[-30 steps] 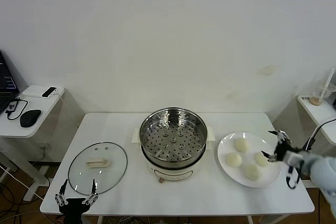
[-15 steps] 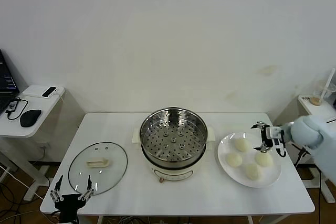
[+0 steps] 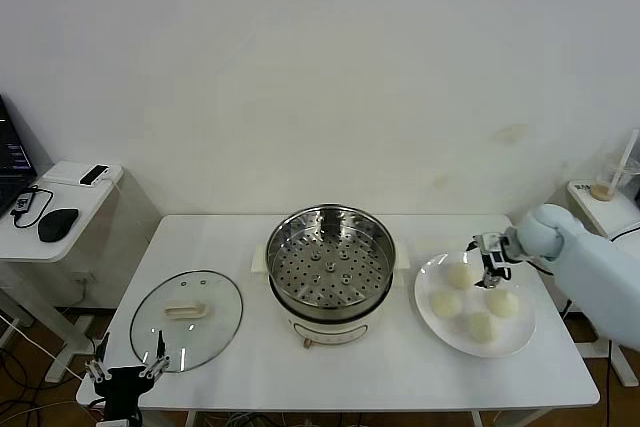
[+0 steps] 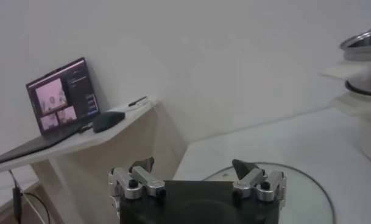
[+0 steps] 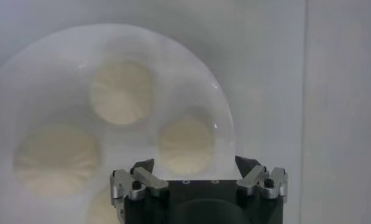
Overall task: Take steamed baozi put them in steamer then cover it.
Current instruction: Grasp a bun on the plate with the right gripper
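Note:
Several cream-white baozi (image 3: 459, 275) lie on a white plate (image 3: 520, 339) to the right of the steamer (image 3: 330, 262), whose perforated tray holds nothing. My right gripper (image 3: 488, 259) hovers open over the plate's far side, between the far baozi and the right-hand one (image 3: 502, 302). In the right wrist view one baozi (image 5: 185, 145) lies just ahead of the open right gripper (image 5: 195, 164), with others (image 5: 121, 91) farther off. The glass cover (image 3: 187, 319) lies flat on the table at the left. My left gripper (image 3: 125, 372) waits open at the table's near-left edge, short of the cover (image 4: 307, 189).
A side table (image 3: 60, 217) at the far left carries a laptop (image 4: 63, 97), a mouse (image 3: 57, 224) and a phone. Another small table at the far right holds a cup (image 3: 603, 187). The steamer's rim (image 4: 362, 42) shows far off in the left wrist view.
My right arm swung in from the table's right edge and now hangs over the plate. The left gripper shifted slightly to the left. Both stayed open.

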Available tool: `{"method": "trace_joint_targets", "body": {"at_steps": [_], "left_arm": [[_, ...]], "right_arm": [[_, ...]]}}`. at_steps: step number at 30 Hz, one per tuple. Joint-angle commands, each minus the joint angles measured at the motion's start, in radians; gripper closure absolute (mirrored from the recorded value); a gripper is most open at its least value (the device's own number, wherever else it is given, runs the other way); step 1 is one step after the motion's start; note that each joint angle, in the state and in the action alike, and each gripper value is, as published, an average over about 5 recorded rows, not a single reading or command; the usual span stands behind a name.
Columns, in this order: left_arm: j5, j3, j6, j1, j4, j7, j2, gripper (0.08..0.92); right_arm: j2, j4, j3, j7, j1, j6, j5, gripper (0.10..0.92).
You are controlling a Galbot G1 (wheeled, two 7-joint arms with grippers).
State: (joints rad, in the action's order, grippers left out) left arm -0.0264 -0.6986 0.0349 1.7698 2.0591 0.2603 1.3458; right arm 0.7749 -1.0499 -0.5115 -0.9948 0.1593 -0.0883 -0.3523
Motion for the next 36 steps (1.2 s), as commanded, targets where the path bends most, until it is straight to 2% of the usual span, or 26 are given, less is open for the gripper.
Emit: {"method": "trace_joint_targets", "body": {"at_steps": [1, 12, 29, 36], "left_arm": [[0.001, -0.008, 0.0, -0.002, -0.001, 0.001, 0.001, 0.177], [0.002, -0.013, 0.0, -0.001, 0.0, 0.001, 0.005, 0.177], [0.004, -0.02, 0.0, 0.002, 0.003, 0.002, 0.003, 0.177], [0.005, -0.02, 0.0, 0.001, 0.007, 0.004, 0.003, 0.177]], "right_arm": [[0.075, 0.107, -0.05, -0.011, -0.053, 0.007, -0.039, 0.203], [0.102, 0.136, -0.036, -0.007, -0.031, 0.006, -0.074, 0.217], [0.121, 0.153, -0.035, -0.005, -0.023, 0.003, -0.088, 0.362], [0.097, 0.125, -0.04, -0.023, -0.032, 0.008, -0.072, 0.389]]}}
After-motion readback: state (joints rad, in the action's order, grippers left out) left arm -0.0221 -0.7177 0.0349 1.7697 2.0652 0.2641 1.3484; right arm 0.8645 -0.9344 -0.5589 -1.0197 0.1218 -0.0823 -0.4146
